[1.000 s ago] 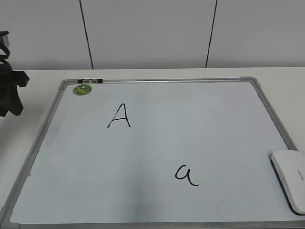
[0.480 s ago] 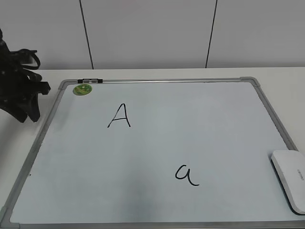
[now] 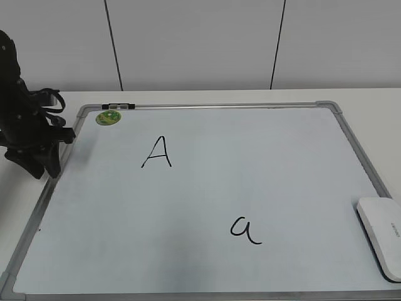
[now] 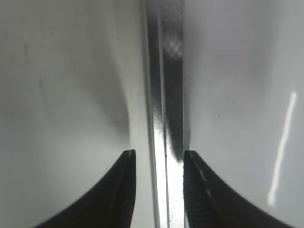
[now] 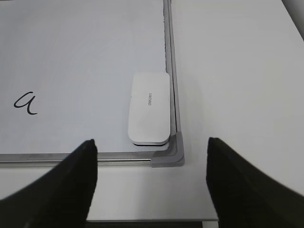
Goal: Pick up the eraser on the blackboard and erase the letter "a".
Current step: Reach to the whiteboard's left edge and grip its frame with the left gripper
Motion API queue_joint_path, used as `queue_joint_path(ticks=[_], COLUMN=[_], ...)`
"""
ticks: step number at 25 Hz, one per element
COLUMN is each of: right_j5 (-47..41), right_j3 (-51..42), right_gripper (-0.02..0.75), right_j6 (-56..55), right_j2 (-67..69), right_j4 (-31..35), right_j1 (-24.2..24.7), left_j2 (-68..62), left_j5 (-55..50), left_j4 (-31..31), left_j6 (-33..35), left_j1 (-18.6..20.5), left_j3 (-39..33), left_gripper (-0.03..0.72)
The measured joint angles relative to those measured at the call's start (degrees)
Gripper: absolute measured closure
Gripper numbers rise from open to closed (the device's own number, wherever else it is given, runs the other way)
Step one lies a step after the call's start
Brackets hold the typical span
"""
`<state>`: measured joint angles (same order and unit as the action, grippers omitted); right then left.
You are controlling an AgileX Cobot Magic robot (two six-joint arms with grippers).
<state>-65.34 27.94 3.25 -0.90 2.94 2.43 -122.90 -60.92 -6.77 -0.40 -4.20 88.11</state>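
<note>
The white eraser lies flat in the near right corner of the blackboard. In the right wrist view the eraser sits just ahead of my right gripper, which is wide open, empty and held above the table in front of the board's corner. The small letter "a" is left of the eraser and also shows in the right wrist view. My left gripper is at the board's left frame. Its jaws are slightly apart on either side of the frame strip and hold nothing.
A capital "A" is written at the upper left of the board. A round green magnet and a black clip sit at the far left corner. White table surrounds the board. A wall stands behind.
My left arm has moved right and down, from the view's left edge to the board's left frame. The eraser and the letters have not moved.
</note>
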Motion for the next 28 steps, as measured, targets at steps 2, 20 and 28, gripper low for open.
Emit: queue_joint_path(ticks=[2,20,28], right_j5=[0.0,0.0,0.0], right_j3=[0.0,0.0,0.0], right_gripper=[0.205,0.205,0.206], right_j6=[0.0,0.0,0.0], right_j2=[0.0,0.0,0.0], right_j4=[0.0,0.0,0.0], right_j1=[0.0,0.0,0.0], left_j2=[-0.8,-2.4,-2.4], left_j5=[0.3,4.1,3.9], left_j4=[-0.1,-0.9,-1.7], left_j6=[0.0,0.0,-0.3], left_j1=[0.0,0.0,0.0], left_j3=[0.0,0.5,0.5], left_gripper=[0.444,0.452,0.590])
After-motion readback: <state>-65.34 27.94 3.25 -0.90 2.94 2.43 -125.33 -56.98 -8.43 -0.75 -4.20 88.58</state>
